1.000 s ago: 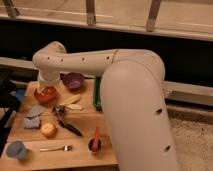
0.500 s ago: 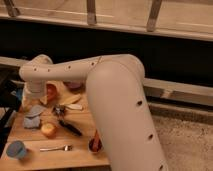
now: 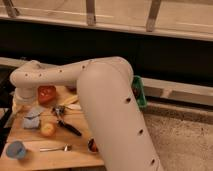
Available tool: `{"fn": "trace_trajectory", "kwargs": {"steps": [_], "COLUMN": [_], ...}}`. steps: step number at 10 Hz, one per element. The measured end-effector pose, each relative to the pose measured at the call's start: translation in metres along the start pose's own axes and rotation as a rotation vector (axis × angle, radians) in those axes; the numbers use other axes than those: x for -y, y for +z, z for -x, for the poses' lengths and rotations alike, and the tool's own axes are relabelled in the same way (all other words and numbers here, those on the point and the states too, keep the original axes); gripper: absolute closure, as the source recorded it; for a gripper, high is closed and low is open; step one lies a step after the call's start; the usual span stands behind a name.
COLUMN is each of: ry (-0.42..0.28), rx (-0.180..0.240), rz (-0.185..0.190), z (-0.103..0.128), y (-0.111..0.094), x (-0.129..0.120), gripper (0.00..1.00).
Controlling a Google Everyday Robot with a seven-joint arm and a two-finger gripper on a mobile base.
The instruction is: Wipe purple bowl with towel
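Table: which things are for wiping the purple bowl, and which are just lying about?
For the job: purple bowl, mostly behind the arm; towel; gripper, over the table's left end.
Lying about: orange-red bowl, fruit, fork, blue cup, black-handled tool, green basket.

End effector [image 3: 18, 106] over left edge of table [image 3: 45, 161], beside towel [image 3: 34, 118]

Orange-red bowl [image 3: 46, 93] far left on wooden table [image 3: 75, 156]. Orange fruit [image 3: 48, 129] left of black-handled utensil [image 3: 68, 126]. 1 fork [image 3: 55, 148], 1 blue cup [image 3: 15, 149] along near edge. Green bin [image 3: 139, 93] right, partly hidden.
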Motion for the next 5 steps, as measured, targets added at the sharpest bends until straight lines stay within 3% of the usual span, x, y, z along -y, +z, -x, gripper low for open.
{"fn": "trace_trajectory", "kwargs": {"steps": [3, 5], "ry": [0.021, 0.071], "rx": [-0.011, -0.034], "rz": [-0.017, -0.023], "z": [0.001, 0.000], "y": [0.005, 0.027], "x": [0.003, 0.017], "gripper": [0.35, 0.35]}}
